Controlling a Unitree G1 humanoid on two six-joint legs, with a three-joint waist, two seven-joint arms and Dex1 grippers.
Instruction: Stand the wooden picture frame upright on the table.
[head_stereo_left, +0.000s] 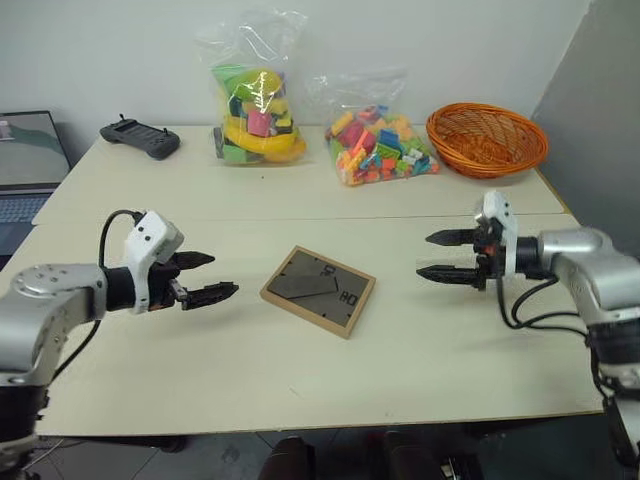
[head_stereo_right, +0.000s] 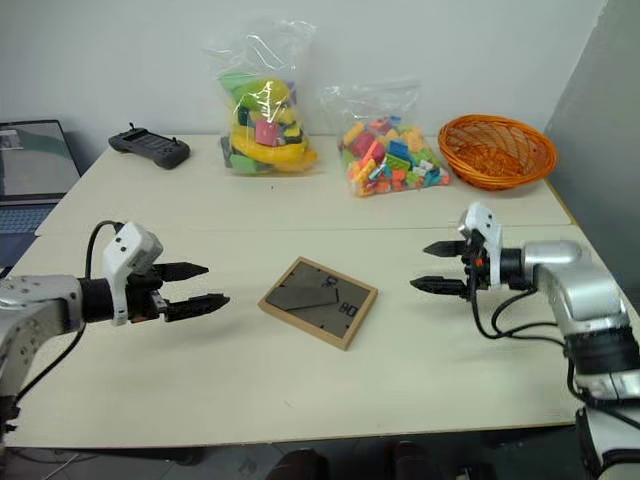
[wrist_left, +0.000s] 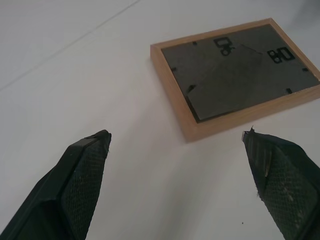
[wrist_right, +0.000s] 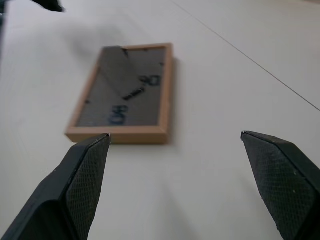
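The wooden picture frame (head_stereo_left: 318, 290) lies flat, back panel up, on the table (head_stereo_left: 250, 370).

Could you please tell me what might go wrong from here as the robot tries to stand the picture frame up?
1. The wooden picture frame lies flat, back panel up, on the table, so thin edges may slip from the fingers.
2. Its fold-out stand looks folded flat; stood up like that, it would likely topple.
3. The left gripper and right gripper, both open, face each other across it; closing in together could push it sideways.
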